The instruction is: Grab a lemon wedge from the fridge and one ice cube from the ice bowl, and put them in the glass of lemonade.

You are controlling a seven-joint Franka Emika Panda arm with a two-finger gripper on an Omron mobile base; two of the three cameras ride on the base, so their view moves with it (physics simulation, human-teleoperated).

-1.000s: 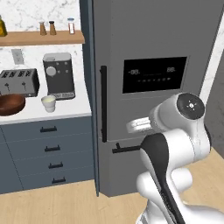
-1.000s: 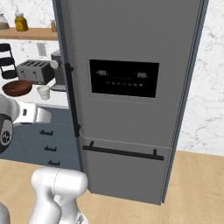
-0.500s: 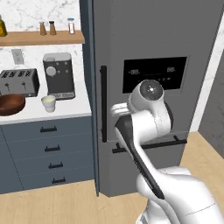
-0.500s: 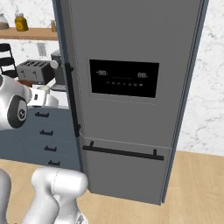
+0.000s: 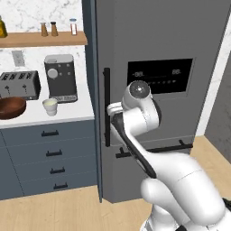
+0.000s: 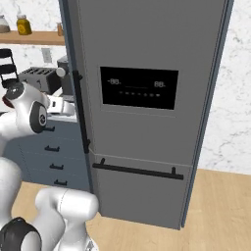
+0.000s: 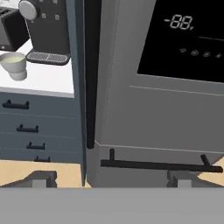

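Observation:
The fridge [image 5: 153, 90] is a tall dark grey appliance with a black display panel, and its doors are shut. The lemon wedge is hidden. My gripper [image 5: 111, 109] hovers just in front of the fridge's vertical black handle [image 5: 107, 106], a little short of it. In the hand view the handle [image 7: 91, 74] runs up the middle above my gripper [image 7: 111, 179], whose fingertips [image 7: 43, 178] stand wide apart, open and holding nothing. The glass of lemonade [image 5: 50, 107] stands on the white counter left of the fridge. The brown ice bowl [image 5: 10, 108] sits further left.
A dark coffee machine [image 5: 60, 77] stands behind the glass, with a toaster [image 5: 18, 84] to its left. A wooden shelf [image 5: 43, 39] carries small bottles. Blue-grey drawers [image 5: 49, 153] lie under the counter. A horizontal black handle [image 6: 137, 170] crosses the fridge's lower door.
The arm has swung left across the fridge front, carrying the gripper from the right side to the vertical handle. The gripper has stayed open and the base has not moved.

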